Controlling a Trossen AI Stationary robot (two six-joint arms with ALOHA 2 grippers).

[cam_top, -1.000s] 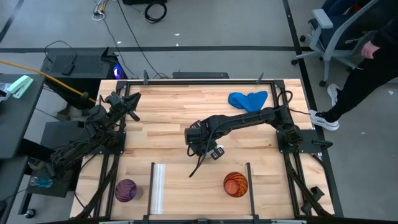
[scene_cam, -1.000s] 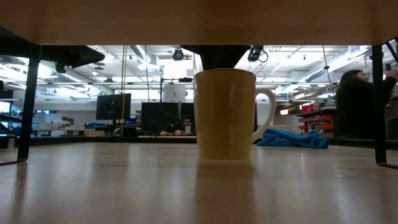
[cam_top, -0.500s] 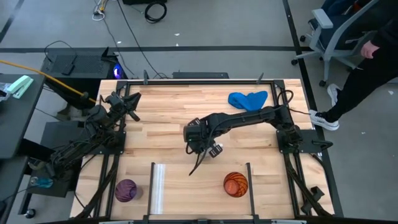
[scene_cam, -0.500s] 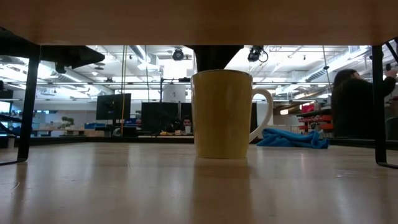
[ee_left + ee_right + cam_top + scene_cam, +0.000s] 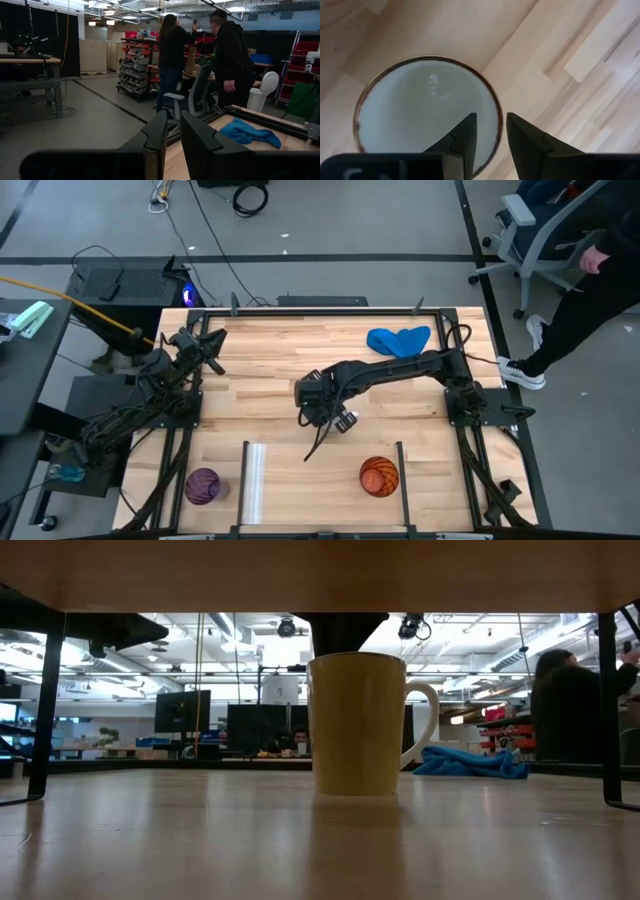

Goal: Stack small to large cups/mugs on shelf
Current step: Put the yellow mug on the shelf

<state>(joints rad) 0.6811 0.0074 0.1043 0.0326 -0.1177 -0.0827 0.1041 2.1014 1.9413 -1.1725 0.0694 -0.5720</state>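
The yellow mug stands near the table's middle with its handle toward the table's right; my right gripper covers it in the high view. My right gripper comes down on the mug's mouth and is open above its rim. The purple patterned cup stands at the near left. The orange patterned cup stands on the shelf boards, between the pale strip and the dark post. My left gripper waits part open at the far left edge. My right gripper is above the mug's rim on the side away from most of the opening. One finger is over the mug's mouth and the other outside. The fingers point down from above. The mug is upright, and its base looks to be on the table.
A blue cloth lies at the far right of the table, also seen in the low view. Dark frame posts stand at the table's sides. People stand in the room beyond the table.
My right gripper has gone a little toward the table's left with the mug, which has shifted left, staying upright.
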